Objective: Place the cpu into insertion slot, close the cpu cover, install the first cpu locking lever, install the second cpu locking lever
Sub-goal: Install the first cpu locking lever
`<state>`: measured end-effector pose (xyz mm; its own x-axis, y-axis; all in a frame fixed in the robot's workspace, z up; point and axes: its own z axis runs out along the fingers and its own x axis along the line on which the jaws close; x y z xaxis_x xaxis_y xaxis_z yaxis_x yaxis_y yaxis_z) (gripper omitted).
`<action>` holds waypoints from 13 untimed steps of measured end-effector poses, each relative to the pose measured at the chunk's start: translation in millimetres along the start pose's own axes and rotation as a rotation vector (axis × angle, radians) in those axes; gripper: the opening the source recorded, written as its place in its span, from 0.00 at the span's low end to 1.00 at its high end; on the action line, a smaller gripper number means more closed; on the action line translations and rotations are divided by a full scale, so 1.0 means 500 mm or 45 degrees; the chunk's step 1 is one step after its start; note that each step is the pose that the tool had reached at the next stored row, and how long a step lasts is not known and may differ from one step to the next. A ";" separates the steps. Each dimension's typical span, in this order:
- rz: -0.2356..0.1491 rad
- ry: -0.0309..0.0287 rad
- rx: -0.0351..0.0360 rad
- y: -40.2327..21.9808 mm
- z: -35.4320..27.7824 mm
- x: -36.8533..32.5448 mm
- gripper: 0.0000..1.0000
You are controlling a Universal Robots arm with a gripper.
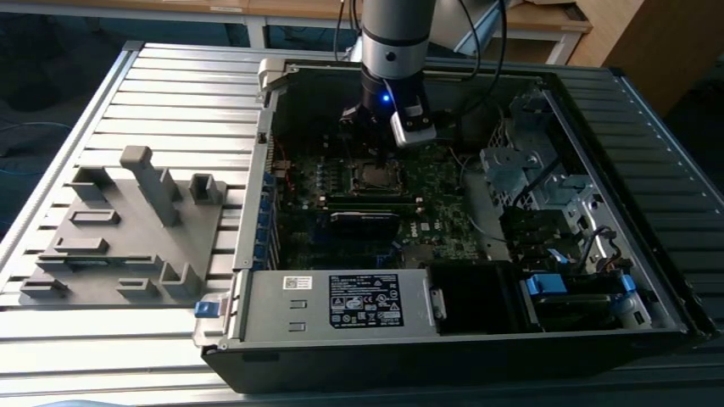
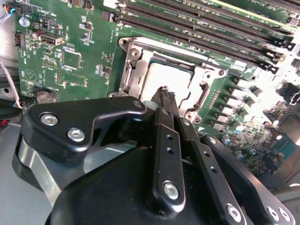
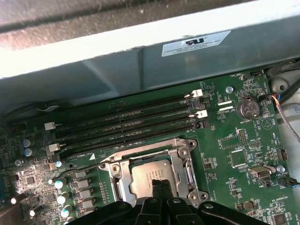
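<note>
Cpu (image 3: 147, 171) within cpu cover (image 3: 189, 164) in both wrist views, end effector (image 3: 158, 183) above

An open desktop computer case (image 1: 453, 363) lies on a slatted metal table (image 1: 181, 93), its green motherboard (image 1: 442, 188) exposed beside a grey power supply (image 1: 283, 301). A grey moulded fixture (image 1: 125, 246) rests at the exterior view's left. In the first wrist view, black memory slots (image 3: 126, 124) run near a coin-cell battery (image 3: 247, 109).

One cpu (image 3: 151, 174), one cpu cover (image 3: 123, 180), four memory slots (image 3: 126, 125) (long, black)
</note>
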<state>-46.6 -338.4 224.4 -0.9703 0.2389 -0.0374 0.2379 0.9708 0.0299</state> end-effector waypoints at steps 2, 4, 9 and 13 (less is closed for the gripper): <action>0.000 0.0001 0.0004 0.000 -0.001 0.000 0.11; 0.000 -0.0001 -0.0002 0.000 -0.002 0.000 0.11; 0.000 0.0000 -0.0001 0.000 -0.003 0.000 0.11; 0.000 0.0000 -0.0002 0.000 -0.003 0.000 0.11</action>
<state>-46.6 -338.4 225.8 -0.9703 0.2390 -0.0374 0.2379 0.9708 0.0301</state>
